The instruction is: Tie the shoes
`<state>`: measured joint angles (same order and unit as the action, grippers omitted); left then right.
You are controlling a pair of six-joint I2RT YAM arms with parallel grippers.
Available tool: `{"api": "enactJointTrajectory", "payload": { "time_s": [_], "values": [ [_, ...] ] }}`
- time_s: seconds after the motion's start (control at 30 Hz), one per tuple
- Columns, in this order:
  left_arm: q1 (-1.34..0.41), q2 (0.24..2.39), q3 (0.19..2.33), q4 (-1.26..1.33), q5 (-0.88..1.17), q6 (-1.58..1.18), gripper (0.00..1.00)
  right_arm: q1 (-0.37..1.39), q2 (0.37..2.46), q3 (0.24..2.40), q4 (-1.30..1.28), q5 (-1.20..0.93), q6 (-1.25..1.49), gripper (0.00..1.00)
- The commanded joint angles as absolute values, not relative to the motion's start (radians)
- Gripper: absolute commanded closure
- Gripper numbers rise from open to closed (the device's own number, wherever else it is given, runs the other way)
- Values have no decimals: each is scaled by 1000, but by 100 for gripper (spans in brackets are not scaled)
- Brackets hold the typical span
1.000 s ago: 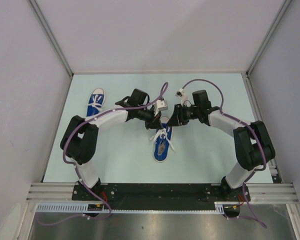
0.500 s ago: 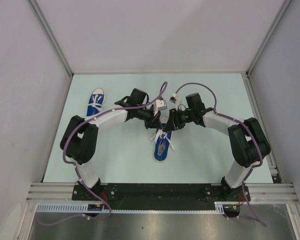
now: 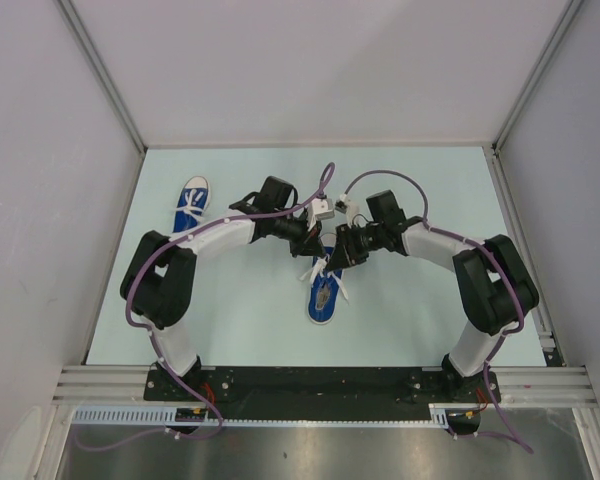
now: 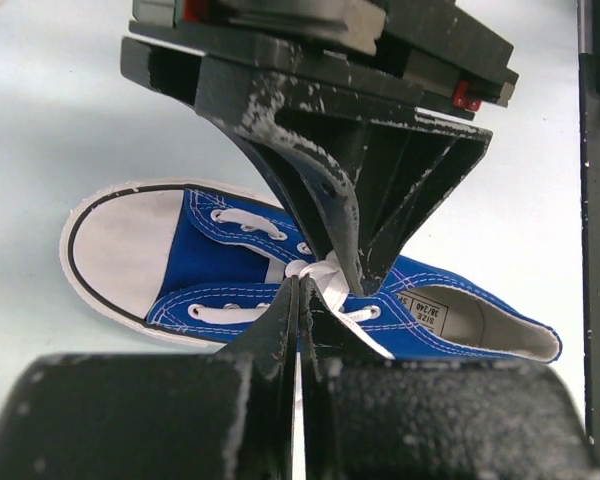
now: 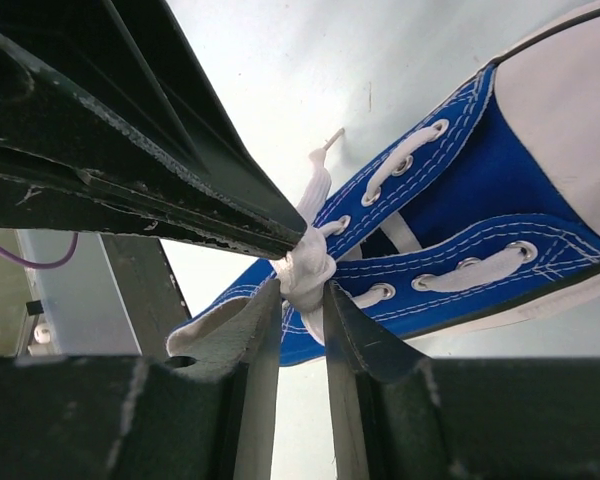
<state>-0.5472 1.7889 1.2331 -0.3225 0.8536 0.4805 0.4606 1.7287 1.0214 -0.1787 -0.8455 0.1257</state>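
One blue sneaker (image 3: 321,297) with a white toe cap lies mid-table, toe pointing away from the arms. Both grippers meet over its white laces. In the left wrist view my left gripper (image 4: 301,285) is shut on a strand of the lace (image 4: 332,283) above the shoe (image 4: 210,262), with the right gripper's fingers (image 4: 345,240) coming down opposite. In the right wrist view my right gripper (image 5: 304,290) is part open around the lace just below the bunched knot (image 5: 305,265) over the shoe (image 5: 460,205), and the shut left gripper's fingertips (image 5: 280,232) are on that knot. The second sneaker (image 3: 193,208) lies at the far left, with its lace crossed.
The pale green tabletop (image 3: 430,190) is boxed in by white walls on three sides. A metal rail (image 3: 320,382) runs along the near edge by the arm bases. Purple cables (image 3: 380,178) loop above both wrists.
My right arm has swung left and down until its gripper reached the lace knot beside the left gripper. The left arm and both shoes have stayed put.
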Motion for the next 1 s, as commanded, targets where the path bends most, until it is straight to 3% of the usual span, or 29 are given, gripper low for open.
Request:
{"api": "enactJointTrajectory", "payload": {
  "time_s": [0.0, 0.23, 0.4, 0.7, 0.97],
  "values": [
    [-543, 1735, 1246, -285, 908, 517, 100, 482, 1735, 1040, -192, -861, 104, 73],
    [-543, 1735, 1239, -317, 913, 549, 100, 459, 1677, 1040, -186, -877, 112, 61],
    [-543, 1733, 1230, -313, 917, 552, 100, 411, 1655, 1040, -153, -888, 149, 60],
    [-543, 1738, 1243, -316, 919, 548, 100, 411, 1692, 1040, -68, -877, 195, 74],
    [-543, 1749, 1253, -316, 917, 534, 100, 440, 1730, 1040, -87, -865, 169, 75]
  ]
}}
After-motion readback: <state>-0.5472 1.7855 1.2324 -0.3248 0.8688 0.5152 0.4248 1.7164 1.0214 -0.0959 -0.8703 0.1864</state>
